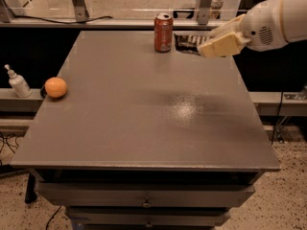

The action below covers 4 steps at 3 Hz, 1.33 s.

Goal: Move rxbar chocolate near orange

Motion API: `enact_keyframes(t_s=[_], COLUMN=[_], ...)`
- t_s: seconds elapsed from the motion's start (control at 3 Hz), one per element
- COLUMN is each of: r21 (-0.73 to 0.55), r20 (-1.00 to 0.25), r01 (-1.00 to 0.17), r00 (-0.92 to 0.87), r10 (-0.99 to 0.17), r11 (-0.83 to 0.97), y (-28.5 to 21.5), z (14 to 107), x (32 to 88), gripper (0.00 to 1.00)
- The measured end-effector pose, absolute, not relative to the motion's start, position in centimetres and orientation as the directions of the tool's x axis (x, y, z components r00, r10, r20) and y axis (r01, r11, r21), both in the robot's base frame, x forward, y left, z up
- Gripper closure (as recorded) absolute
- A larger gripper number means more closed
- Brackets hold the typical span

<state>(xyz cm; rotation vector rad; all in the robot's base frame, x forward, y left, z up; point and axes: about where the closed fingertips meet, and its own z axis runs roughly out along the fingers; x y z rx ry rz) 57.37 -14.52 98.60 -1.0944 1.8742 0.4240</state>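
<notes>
The rxbar chocolate, a flat dark bar with pale lettering, sticks out to the left of my gripper. The gripper is shut on the bar's right end and holds it well above the table's far right part, right beside the soda can. The cream fingers come in from the right on a white arm. The orange sits at the table's left edge, far from the bar, about halfway down the table.
A reddish-brown soda can stands upright at the far middle of the grey table, just left of the bar. A small white pump bottle stands on a ledge left of the orange. A rail runs behind the table.
</notes>
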Motion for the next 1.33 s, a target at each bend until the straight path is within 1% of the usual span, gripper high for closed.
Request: enact_keyframes(t_s=[0.33, 0.67, 1.0, 1.33], r21=[-0.138, -0.130, -0.087, -0.087], r20=[-0.845, -0.857, -0.877, -0.877], r01=[-0.847, -0.872, -0.902, -0.902], r00=[-0.169, -0.141, -0.133, -0.133], r10=[-0.507, -0.497, -0.463, -0.463], r11=[0.513, 0.471, 0.424, 0.424], y=[-10.1, -5.8, -0.8, -0.8], z=[98.7, 98.5, 98.1, 98.2], x=[58.6, 58.1, 56.0, 56.0], gripper=[1.00, 1.00, 1.00, 1.00])
